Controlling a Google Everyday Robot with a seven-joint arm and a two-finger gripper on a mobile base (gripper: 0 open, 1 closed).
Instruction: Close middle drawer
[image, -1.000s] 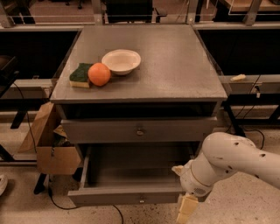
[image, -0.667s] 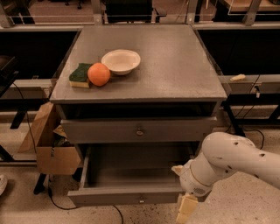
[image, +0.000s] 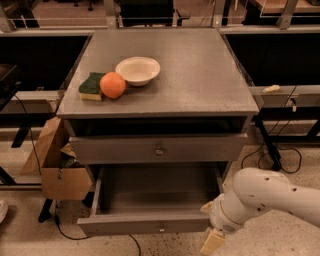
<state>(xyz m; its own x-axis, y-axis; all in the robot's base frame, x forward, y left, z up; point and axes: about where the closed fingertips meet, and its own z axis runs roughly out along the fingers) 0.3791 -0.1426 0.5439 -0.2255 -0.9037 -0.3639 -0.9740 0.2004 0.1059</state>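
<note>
Plainly pulled well out: middle drawer (image: 150, 225), front panel low and toward the camera, nothing visible inside. Parked just beside its right front corner: hand (image: 211, 241), hung low off the white arm (image: 265, 197), probably to get in front of the panel and shove it inward. Fingers parted; cannot tell whether closing. Up on the worktop (image: 200, 75), out of the way: bowl (image: 138, 70), orange (image: 112, 85), sponge (image: 91, 85).
</note>
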